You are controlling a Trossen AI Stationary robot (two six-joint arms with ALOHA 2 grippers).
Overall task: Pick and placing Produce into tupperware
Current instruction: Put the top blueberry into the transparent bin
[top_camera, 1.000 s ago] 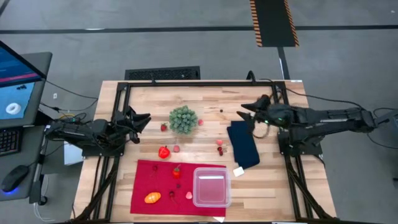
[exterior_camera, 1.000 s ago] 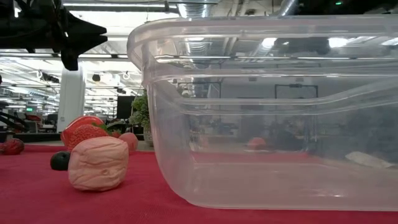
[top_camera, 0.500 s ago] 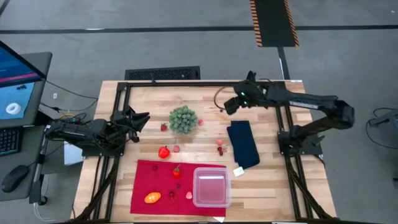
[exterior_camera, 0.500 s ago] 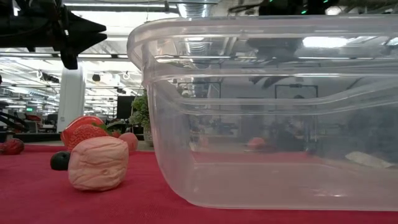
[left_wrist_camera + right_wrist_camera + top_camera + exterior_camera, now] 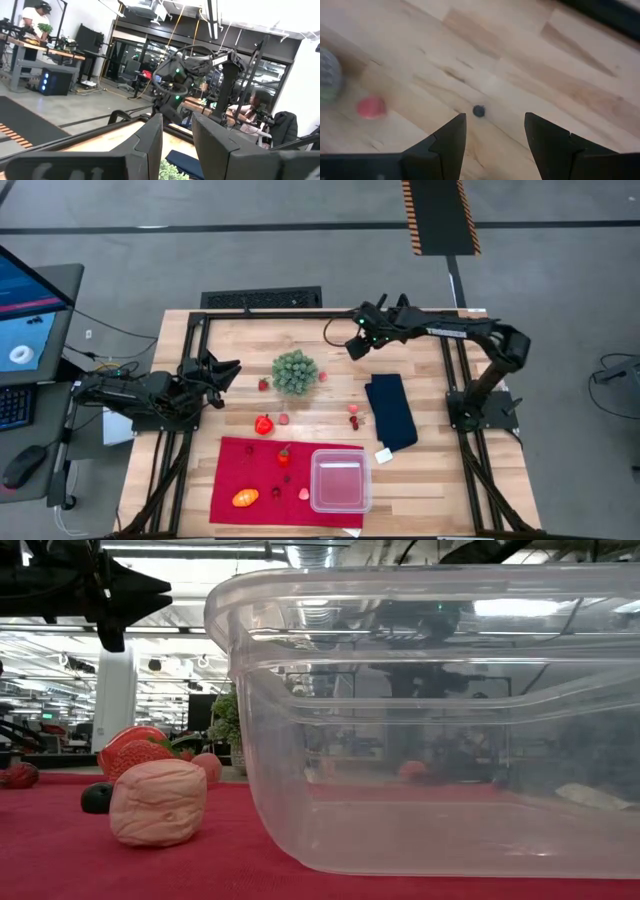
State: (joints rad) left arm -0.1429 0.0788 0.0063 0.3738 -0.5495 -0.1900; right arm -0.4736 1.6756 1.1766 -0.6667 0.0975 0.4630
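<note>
Tupperware (image 5: 340, 481) sits on the near right corner of the red cloth (image 5: 245, 470), with nothing in it that I can see. Produce lies scattered: an orange oval (image 5: 245, 497) and red bits on the cloth, a red piece (image 5: 264, 424) just beyond the cloth's far edge, and small ones near the green ball (image 5: 295, 371).

My right arm stretches out across the far side of the table (image 5: 330, 330), elbow bent, with my right gripper (image 5: 352, 345) above bare wood beyond the blue cloth (image 5: 392, 411). Its fingers (image 5: 450, 142) stand apart, holding nothing, with a small dark dot (image 5: 479, 111) on the wood between them.

My left arm waits at the table's left edge. My left gripper (image 5: 228, 372) is raised, its fingers (image 5: 150, 145) slightly apart and empty.
</note>
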